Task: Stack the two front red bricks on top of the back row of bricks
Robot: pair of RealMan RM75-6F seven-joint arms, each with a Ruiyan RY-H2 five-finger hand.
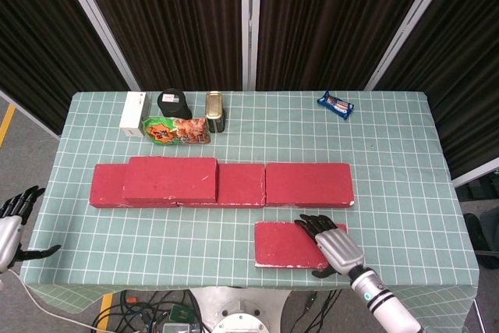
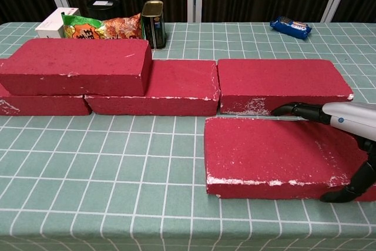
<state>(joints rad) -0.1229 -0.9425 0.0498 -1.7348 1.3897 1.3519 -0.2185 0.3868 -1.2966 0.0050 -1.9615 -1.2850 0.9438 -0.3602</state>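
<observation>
Fingers of the right robot hand point(image 1: 334, 246) lie draped over the right end of the front brick point(image 1: 292, 244), thumb hooked at its near edge, so the robot hand spans that brick low and right of centre in the head view. In the chest view the same robot hand shows at the right edge, dark fingertips point(image 2: 289, 109) reaching across the brick's far edge. Just behind lies the back row point(image 1: 308, 184), three bricks end to end across the middle of the frame. One stacked brick point(image 1: 170, 179) already sits on the row's left part. Far left, the left robot hand point(image 1: 17, 224) hangs off the worktop point(image 1: 405, 161) edge, fingers spread, holding nothing. Snack bag point(image 1: 177, 130), tin can point(image 1: 214, 111), white box point(image 1: 132, 112) and blue packet point(image 1: 335, 104) sit along the upper worktop.
</observation>
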